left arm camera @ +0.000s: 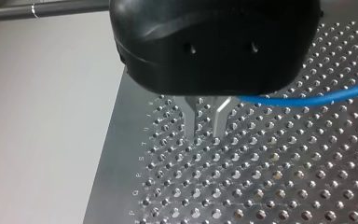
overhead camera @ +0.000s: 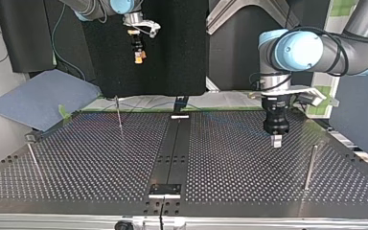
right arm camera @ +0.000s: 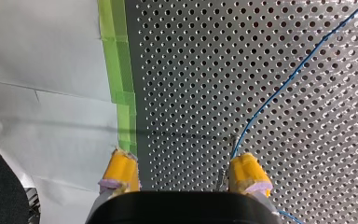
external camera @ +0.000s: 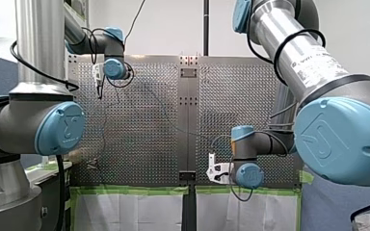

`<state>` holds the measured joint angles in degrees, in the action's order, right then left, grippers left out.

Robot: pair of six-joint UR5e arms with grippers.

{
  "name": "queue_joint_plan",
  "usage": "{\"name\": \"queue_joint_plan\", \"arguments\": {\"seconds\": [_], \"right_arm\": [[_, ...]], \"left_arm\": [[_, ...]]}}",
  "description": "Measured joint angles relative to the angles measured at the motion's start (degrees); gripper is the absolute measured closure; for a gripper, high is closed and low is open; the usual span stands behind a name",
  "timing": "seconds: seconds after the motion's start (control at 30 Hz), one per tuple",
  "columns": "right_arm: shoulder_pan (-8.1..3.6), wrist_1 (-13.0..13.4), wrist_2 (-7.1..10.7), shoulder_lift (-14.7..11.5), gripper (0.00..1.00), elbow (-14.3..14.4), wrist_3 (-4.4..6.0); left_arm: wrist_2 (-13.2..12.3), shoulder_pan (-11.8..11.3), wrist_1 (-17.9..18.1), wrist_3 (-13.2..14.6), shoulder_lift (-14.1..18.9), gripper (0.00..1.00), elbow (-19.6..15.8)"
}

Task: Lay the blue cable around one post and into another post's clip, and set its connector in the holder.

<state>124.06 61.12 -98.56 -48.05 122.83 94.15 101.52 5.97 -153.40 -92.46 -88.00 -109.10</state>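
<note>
- Judging from the layout, routing has begun: the thin blue cable [right arm camera: 279,91] is seen running across the perforated metal table [overhead camera: 230,163], round one slim metal post [overhead camera: 310,167].
- Right gripper [right arm camera: 184,172] is held wide open and empty near the green-taped edge.
- Left gripper [left arm camera: 204,128] is barely parted by a side edge, with the cable held between its fingers.

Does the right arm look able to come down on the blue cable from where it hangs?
Probably yes: my right gripper has its fingers open, and the blue cable runs uncovered over the perforated table just ahead of one yellow pad.
</note>
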Motion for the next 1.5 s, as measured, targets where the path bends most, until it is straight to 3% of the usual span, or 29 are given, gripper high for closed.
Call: {"name": "queue_joint_plan", "arguments": {"seconds": [0.3,0.77,1.07,1.5], "right_arm": [[0.0,-0.03,-0.05,0.0,0.02,-0.02,0.0],[0.0,-0.02,-0.05,0.0,0.02,-0.01,0.12],[-0.07,0.01,-0.05,-0.02,0.02,-0.01,0.33],[-0.12,0.0,-0.06,-0.02,0.02,-0.01,0.35]], "left_arm": [[0.37,-0.38,-0.35,-0.23,1.6,0.8,0.78],[1.6,-0.87,-3.59,-0.38,1.77,0.8,5.02],[3.12,-1.79,-5.62,-0.6,1.75,0.8,6.3],[3.1,-3.64,-6.57,-1.2,1.75,0.8,8.49]]}}
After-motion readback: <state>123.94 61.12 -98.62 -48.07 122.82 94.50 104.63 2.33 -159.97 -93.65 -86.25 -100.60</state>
